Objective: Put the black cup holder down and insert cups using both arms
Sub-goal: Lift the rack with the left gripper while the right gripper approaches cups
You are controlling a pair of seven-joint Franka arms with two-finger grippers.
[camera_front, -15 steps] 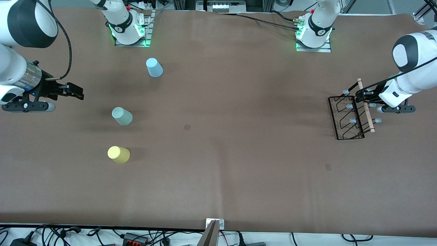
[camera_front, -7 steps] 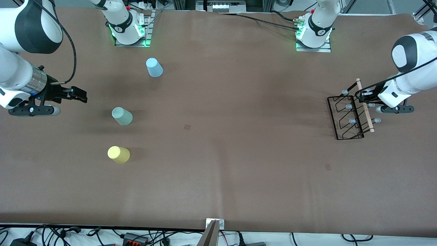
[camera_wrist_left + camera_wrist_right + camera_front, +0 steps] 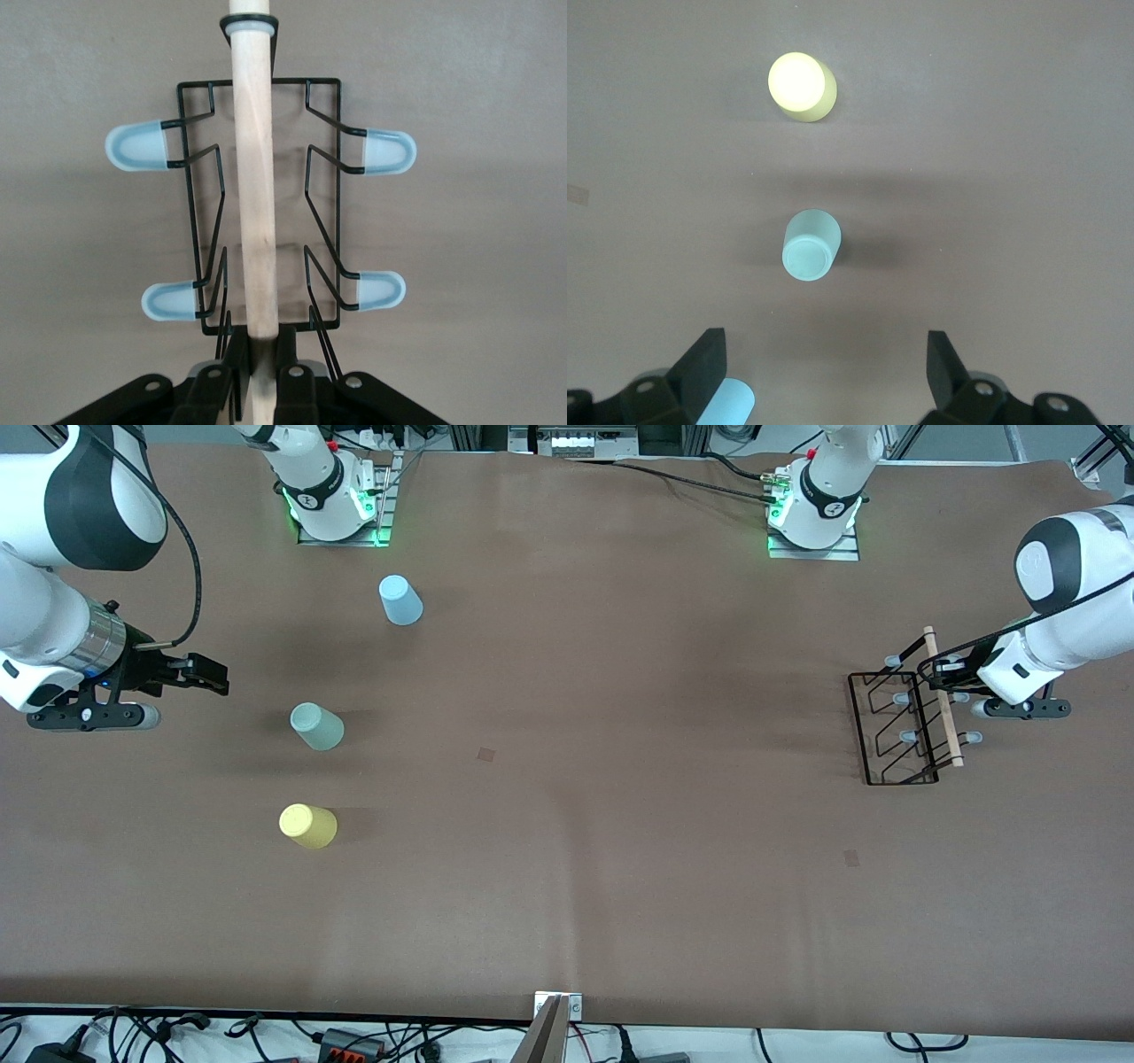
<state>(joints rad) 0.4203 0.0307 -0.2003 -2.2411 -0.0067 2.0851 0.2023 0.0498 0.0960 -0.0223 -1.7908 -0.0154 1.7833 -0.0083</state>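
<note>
The left claw (image 3: 941, 677) has just closed on the light wooden rod (image 3: 257, 177) along the top of the small black wire cup holder (image 3: 902, 728), pinching it at the end nearest the arm. Compared with a second ago, the holder has shifted slightly but has not been lifted. I judge the lift has not started yet, but the holder is secured and ready to be carried to its place.

The right claw (image 3: 205, 674) has crept a little toward the cups and now hangs over the table (image 3: 567, 868), close to the pale mint green plastic tumbler (image 3: 317, 726). Its fingers are spread wide and hold nothing.

The holder stands at the left arm's end of the table, not far from that edge, so it should be moved inward, away from the edge. The broad middle of the table is bare brown surface with plenty of room to set it down. The three cups cluster toward the right arm's end, well apart from each other. The light blue tumbler (image 3: 400, 600) is farthest from the front camera and the yellow tumbler (image 3: 307, 825) nearest, so none crowds a grasp.
</note>
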